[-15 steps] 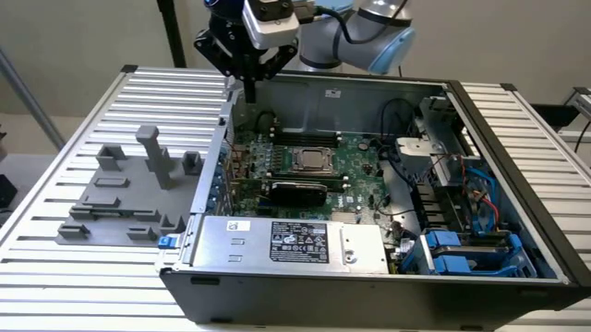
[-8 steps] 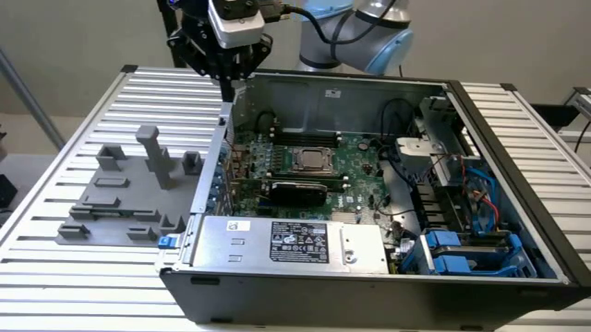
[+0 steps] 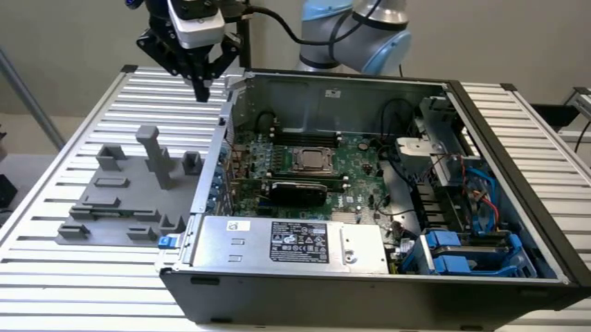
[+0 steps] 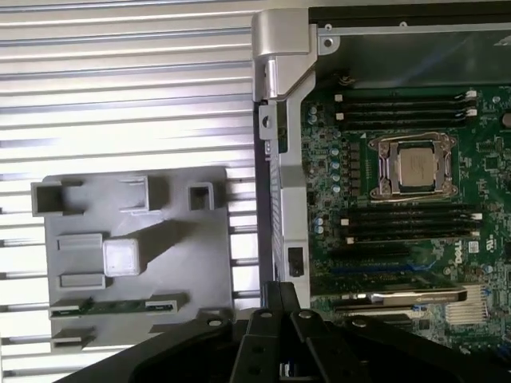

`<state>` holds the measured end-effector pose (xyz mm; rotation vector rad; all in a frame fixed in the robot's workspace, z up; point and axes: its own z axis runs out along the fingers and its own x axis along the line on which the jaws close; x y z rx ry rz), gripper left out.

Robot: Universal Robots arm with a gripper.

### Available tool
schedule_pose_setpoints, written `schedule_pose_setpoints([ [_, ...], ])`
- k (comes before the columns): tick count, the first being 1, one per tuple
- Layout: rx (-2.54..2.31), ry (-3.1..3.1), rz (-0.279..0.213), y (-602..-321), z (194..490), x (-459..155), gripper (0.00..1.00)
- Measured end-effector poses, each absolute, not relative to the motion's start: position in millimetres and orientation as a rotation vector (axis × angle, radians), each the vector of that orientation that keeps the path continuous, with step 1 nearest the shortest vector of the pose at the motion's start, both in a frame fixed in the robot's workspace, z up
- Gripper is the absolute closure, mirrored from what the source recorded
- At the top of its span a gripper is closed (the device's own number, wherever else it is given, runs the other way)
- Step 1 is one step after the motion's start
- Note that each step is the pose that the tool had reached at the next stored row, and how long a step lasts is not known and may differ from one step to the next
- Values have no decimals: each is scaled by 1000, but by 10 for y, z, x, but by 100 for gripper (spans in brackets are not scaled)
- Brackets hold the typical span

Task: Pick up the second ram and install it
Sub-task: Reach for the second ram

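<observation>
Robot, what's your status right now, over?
Hand hovering high between gray tray and computer case. Ram stick lying in tray slot. No blockage seen.

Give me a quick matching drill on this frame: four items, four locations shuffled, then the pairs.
Items
1. second ram
2. processor
3. gripper
4. blue drive bays

Locations
A. in its socket on the motherboard
B. inside the case, in the corner at the exterior view's right
C. lying in the gray fixture on the slatted table
D. in the air above the table, outside the case

Pairs: 1-C, 2-A, 3-D, 4-B
</observation>
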<state>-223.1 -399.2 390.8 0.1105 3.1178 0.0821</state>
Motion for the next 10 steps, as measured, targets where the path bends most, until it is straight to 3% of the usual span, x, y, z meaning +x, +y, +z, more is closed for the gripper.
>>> schedule_pose_setpoints([
  [10,111,3118,82,-4022,3849,-2685,89],
])
